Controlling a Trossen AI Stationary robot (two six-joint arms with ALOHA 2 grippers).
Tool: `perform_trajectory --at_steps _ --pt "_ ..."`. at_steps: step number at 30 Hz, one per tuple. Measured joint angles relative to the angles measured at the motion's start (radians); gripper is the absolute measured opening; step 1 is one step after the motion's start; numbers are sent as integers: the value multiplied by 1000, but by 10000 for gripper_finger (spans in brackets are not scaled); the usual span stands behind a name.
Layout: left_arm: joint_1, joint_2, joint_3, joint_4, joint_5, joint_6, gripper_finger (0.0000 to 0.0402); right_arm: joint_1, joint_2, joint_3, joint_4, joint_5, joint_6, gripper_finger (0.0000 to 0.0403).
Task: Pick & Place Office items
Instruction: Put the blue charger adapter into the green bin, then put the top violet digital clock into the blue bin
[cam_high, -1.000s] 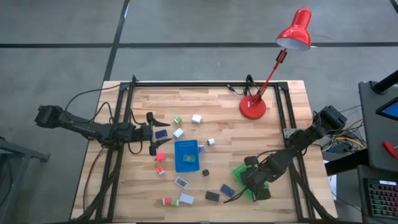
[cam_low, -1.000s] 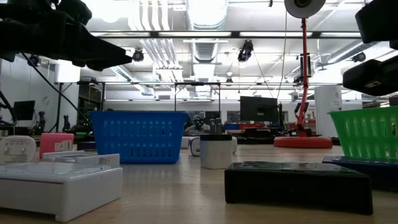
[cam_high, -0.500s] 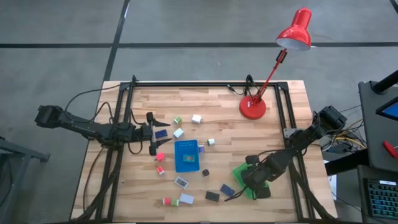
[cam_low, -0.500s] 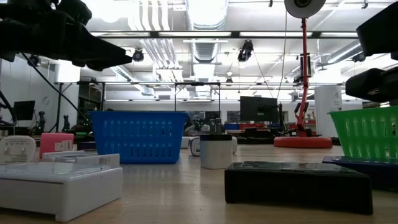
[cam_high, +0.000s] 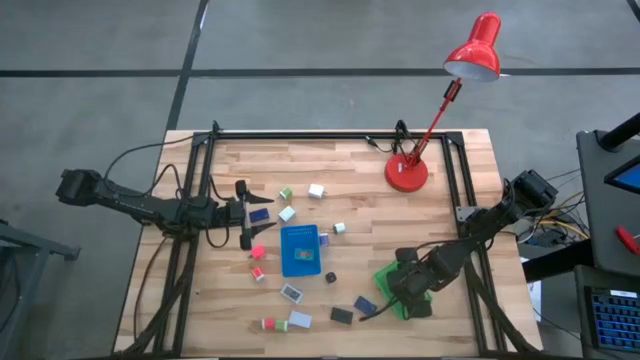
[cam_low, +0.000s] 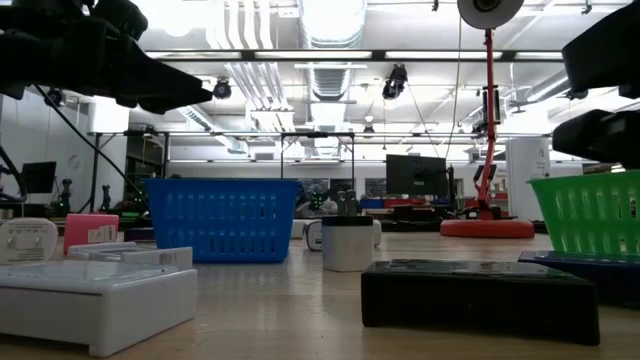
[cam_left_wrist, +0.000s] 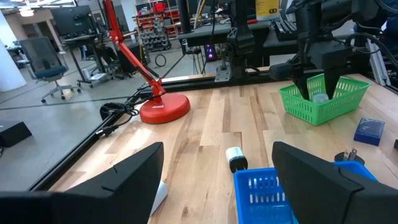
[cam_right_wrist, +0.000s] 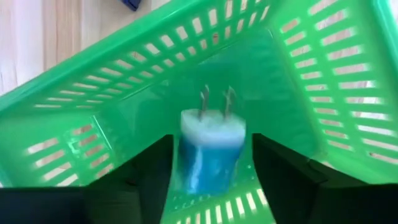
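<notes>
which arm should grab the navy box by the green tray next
Right. Its gripper hangs over the green tray, with the navy box beside it; the left gripper is across the table.

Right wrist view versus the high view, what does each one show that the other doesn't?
Only the right wrist view shows a small blue and white plug inside the green tray, between the right gripper's parted fingers. Only the high view shows the left gripper, open above the table, the blue tray, the red lamp and scattered items. Both show the green tray with the right gripper over it.
</notes>
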Motion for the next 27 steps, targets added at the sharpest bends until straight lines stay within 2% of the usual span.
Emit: perform_trajectory --at_steps 6,22,27 --pt "0 -1 0 0 0 12 305 0 0 0 -1 0 34 255" --pt "0 -3 0 1 0 20 305 0 -1 37 -10 31 39 250" --pt "0 -4 0 1 0 21 305 1 -2 97 -101 78 39 247"
